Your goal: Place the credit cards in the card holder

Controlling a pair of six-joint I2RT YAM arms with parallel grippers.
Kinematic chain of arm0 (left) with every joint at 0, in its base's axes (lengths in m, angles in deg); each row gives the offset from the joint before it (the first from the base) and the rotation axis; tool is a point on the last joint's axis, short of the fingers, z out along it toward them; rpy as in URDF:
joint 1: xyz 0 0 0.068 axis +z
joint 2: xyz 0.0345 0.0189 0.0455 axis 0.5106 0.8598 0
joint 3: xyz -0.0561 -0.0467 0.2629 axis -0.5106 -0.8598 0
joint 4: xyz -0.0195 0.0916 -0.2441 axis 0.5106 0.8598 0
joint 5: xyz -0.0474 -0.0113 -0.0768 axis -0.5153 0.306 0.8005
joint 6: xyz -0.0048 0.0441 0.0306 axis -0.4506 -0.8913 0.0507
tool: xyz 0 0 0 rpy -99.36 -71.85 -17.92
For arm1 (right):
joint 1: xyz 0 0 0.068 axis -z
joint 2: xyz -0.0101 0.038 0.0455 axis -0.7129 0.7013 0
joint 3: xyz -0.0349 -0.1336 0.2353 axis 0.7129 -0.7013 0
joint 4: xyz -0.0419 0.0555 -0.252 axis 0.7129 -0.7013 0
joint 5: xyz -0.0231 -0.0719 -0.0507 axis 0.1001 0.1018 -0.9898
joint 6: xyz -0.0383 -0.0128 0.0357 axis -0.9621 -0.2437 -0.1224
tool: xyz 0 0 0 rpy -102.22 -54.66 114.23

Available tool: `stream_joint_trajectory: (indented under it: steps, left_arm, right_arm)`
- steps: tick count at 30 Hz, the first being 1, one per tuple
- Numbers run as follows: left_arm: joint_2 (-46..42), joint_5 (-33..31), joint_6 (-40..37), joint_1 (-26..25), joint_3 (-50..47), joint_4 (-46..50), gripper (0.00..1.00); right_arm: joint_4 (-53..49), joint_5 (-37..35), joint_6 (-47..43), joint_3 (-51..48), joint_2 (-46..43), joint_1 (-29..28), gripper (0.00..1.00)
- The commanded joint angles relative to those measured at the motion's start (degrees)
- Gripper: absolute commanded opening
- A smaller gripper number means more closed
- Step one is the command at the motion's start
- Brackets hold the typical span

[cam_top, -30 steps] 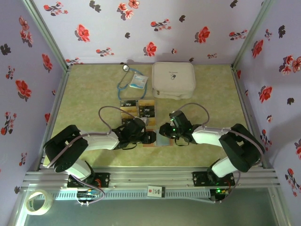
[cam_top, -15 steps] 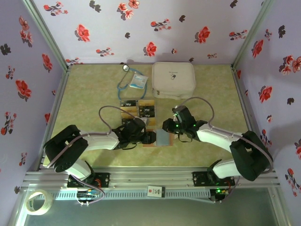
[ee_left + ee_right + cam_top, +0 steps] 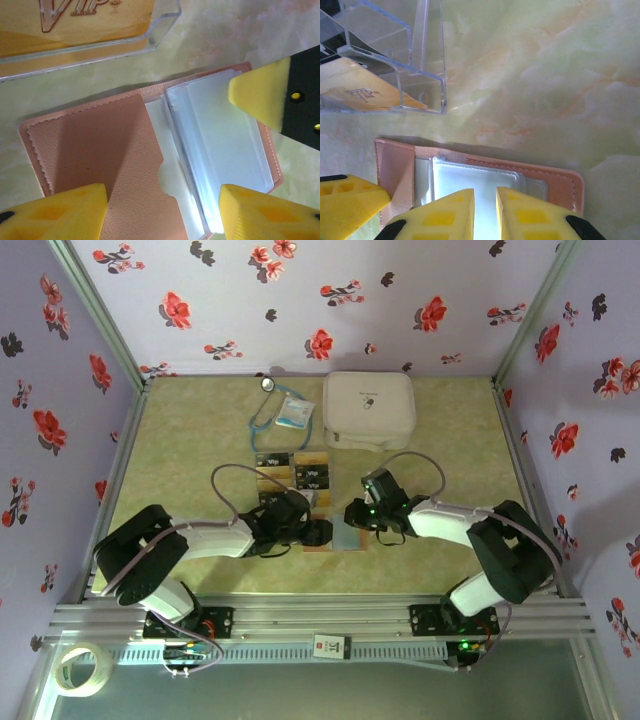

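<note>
Nearest the arm bases, the card holder lies open and flat on the table, long axis running left to right, leather flap to the left and clear pockets to the right. The left gripper stands over it with jaws well apart. The right gripper has its jaws almost together on the clear pockets; whether it nips a leaf I cannot tell. With 2 grippers crowded over 1 light holder, their fingers could knock together, or the holder could slide or fold shut. Just beyond, the credit cards sit in a clear tray, none loaded yet. Farthest is a white case.
</note>
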Motion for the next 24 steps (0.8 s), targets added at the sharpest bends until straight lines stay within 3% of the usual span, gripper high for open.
stream_joint_trajectory:
  steps: [1, 19, 24]
  left_arm:
    - [1.26, -1.55, -2.09, -0.17, 1.25, 2.98, 0.63]
    - [2.90, -5.38, -7.09, -3.99, 6.09, 9.59, 0.65]
    - [1.32, -6.19, -6.20, -4.03, 6.53, 11.98, 0.66]
  right_arm:
    - [3.10, 1.48, 0.28, 0.33, 1.44, -0.54, 0.17]
    - [7.20, 1.34, 3.58, -0.93, 2.29, -2.89, 0.16]
    - [2.04, -0.29, 0.58, 0.67, -0.65, -2.56, 0.16]
